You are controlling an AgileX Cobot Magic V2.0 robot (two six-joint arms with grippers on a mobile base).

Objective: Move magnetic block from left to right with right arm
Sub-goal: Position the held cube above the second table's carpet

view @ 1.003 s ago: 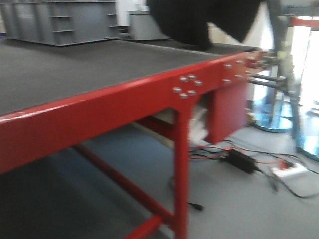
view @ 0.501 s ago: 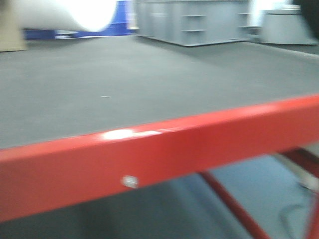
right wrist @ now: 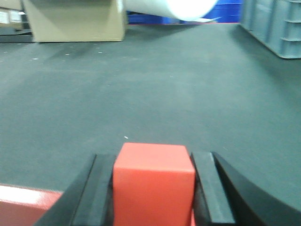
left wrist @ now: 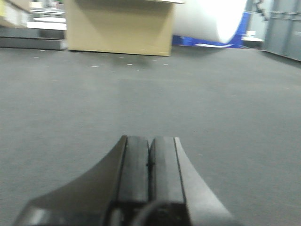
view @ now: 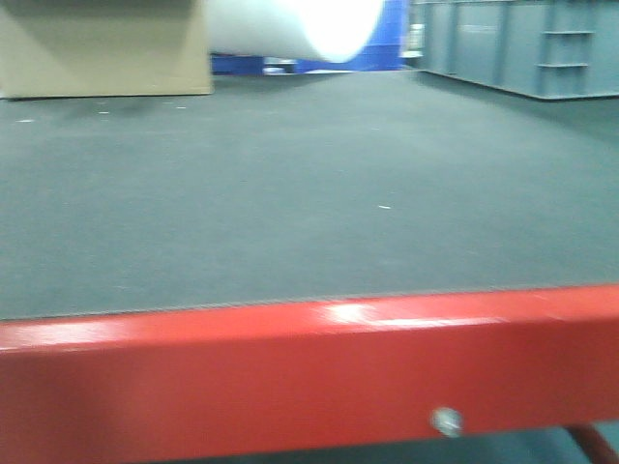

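In the right wrist view the magnetic block [right wrist: 154, 181], a plain red cube, sits clamped between the two black fingers of my right gripper [right wrist: 154, 157], which is shut on it above the near edge of the dark mat [right wrist: 155, 80]. My left gripper [left wrist: 149, 141] is shut with its pads pressed together and nothing between them, hovering low over the mat [left wrist: 150, 89]. Neither gripper nor the block shows in the front view.
A red table-edge strip [view: 309, 372] runs across the front. A tan cardboard box [view: 106, 46], a white roll [view: 309, 24] and a grey crate [view: 522, 43] stand at the far side of the mat. The box [left wrist: 120, 26] also faces the left gripper.
The front view has swung left along the table: the red leg and floor cables have left the frame, and the cardboard box and white roll have come into view.
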